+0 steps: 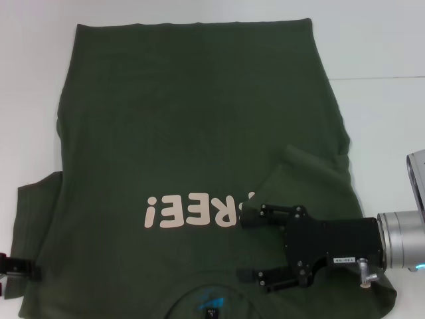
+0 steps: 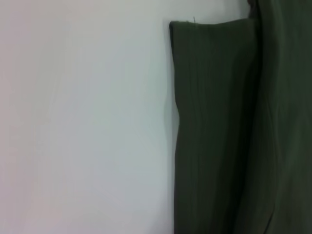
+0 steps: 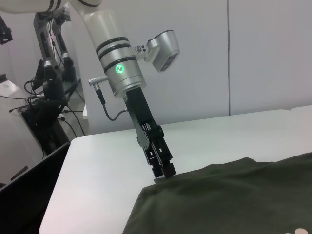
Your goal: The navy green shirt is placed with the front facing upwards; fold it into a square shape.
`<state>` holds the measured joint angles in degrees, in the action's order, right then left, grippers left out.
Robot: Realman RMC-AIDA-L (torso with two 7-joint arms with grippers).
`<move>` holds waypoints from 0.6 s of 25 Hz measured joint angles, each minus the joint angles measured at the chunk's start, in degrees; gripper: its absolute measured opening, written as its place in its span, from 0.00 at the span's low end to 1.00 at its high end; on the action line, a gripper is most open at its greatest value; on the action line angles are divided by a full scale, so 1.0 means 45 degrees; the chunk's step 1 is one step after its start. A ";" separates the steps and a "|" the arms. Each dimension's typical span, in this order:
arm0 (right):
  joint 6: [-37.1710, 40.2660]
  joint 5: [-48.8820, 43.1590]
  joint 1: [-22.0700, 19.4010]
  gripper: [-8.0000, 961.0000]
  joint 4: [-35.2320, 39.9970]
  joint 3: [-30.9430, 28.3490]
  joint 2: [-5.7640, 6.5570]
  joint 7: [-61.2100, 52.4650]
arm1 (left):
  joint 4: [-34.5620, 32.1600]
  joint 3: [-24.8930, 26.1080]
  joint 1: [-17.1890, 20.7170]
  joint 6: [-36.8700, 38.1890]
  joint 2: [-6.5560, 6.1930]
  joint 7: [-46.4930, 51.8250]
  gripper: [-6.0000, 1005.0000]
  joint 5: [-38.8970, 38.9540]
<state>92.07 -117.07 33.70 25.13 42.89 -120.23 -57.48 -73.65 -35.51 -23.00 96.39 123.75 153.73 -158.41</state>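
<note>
Surface: plain white table (image 1: 385, 46); the right wrist view alone shows pale wall panels and cabling behind it.
Garment: the navy green shirt (image 1: 199, 133), a large dark olive cotton T-shirt, lies flat across the table, front up, collar at the near edge.
Print: pale pink lettering (image 1: 192, 211), reading upside down in the head view; its first letters are hidden by the folded sleeve.
Label: small blue neck label (image 1: 209, 300) inside the collar.
Right sleeve: folded in over the chest, forming a raised crease (image 1: 312, 163).
Right gripper (image 1: 252, 249): black, over the shirt's chest beside the print, fingers spread apart, nothing between them.
Left gripper (image 3: 163, 171): only a sliver shows in the head view; the right wrist view shows it whole, tips down at the left sleeve's edge, fingers open; whether cloth is pinched, cannot tell.
Left wrist view: shows only the sleeve hem (image 2: 214, 126) against bare table.
</note>
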 joint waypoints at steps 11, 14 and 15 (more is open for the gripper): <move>-0.0011 -0.0001 0.0031 0.96 0.0000 0.0001 0.0000 -0.0001 | 0.0090 -0.0001 0.0008 -0.0015 0.0007 0.0005 0.87 0.0034; -0.0013 0.0000 0.0031 0.96 0.0000 0.0000 -0.0001 -0.0001 | 0.0187 -0.0001 -0.0008 -0.0015 -0.0007 0.0032 0.87 0.0037; -0.0016 0.0000 0.0032 0.96 0.0000 0.0001 0.0000 -0.0001 | 0.0191 -0.0001 -0.0012 -0.0015 -0.0007 0.0035 0.87 0.0039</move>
<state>91.99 -117.07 33.84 25.13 42.89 -120.23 -57.48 -72.79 -35.51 -23.06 96.32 123.71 153.89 -158.23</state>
